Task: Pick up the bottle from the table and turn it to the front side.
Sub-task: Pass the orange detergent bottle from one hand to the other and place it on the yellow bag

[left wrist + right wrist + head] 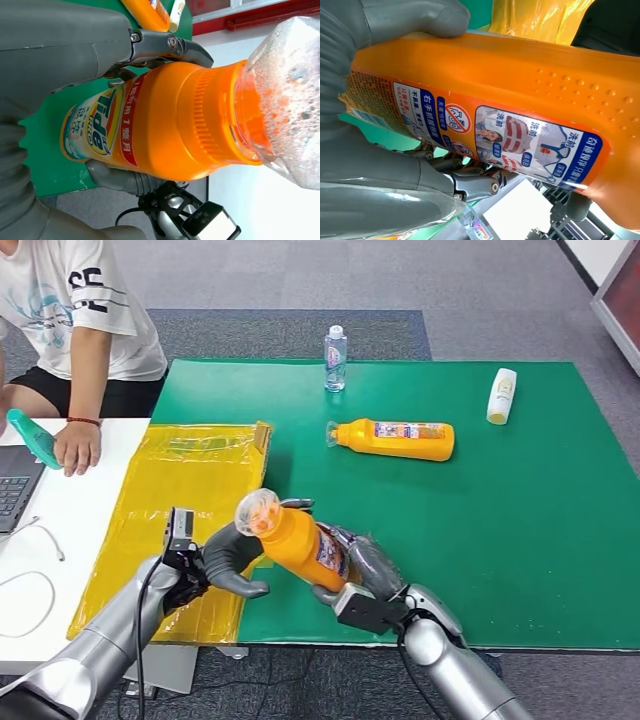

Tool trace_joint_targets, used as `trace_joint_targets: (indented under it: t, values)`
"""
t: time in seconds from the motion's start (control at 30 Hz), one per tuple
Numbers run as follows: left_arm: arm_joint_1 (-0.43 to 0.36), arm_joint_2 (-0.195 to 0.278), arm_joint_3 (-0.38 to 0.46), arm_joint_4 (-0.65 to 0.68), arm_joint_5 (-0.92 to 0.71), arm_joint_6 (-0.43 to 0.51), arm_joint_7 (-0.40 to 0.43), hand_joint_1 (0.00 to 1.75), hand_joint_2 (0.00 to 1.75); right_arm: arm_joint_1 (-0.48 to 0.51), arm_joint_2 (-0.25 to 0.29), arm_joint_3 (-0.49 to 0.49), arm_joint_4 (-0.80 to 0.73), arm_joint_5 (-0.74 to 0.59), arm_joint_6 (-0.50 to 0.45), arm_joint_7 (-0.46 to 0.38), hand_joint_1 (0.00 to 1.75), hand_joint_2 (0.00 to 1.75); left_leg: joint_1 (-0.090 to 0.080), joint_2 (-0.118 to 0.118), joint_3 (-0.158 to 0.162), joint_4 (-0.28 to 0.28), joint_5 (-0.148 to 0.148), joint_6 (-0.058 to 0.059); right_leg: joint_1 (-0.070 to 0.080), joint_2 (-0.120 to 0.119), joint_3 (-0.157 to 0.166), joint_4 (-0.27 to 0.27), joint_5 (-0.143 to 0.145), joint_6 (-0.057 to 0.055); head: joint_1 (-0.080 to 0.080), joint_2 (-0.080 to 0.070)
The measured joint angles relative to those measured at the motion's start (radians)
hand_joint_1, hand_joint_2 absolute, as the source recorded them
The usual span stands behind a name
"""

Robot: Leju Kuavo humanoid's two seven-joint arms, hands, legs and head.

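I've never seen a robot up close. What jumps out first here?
An orange bottle held off the green mat in the right hand, clear cap toward the left. A second orange bottle lies farther back on the mat.

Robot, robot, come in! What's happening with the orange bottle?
The right hand holds the orange plastic detergent bottle above the green mat. Nothing in the way.
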Motion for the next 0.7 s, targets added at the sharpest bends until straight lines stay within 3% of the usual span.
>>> trace_joint_targets:
  t: [0.7]
  values:
    - [-0.051, 0.004, -0.017, 0.054, -0.004, -0.008, 0.000, 0.00, 1.75, -0.001, 0.000, 0.064, -0.004, 0.061, -0.029, 0.028, 1.75, 1.75, 0.000, 0.000, 0.000, 0.000, 0.000, 0.000, 0.000, 0.000, 0.000, 0.000, 0.000, 0.000, 0.000, 0.000]
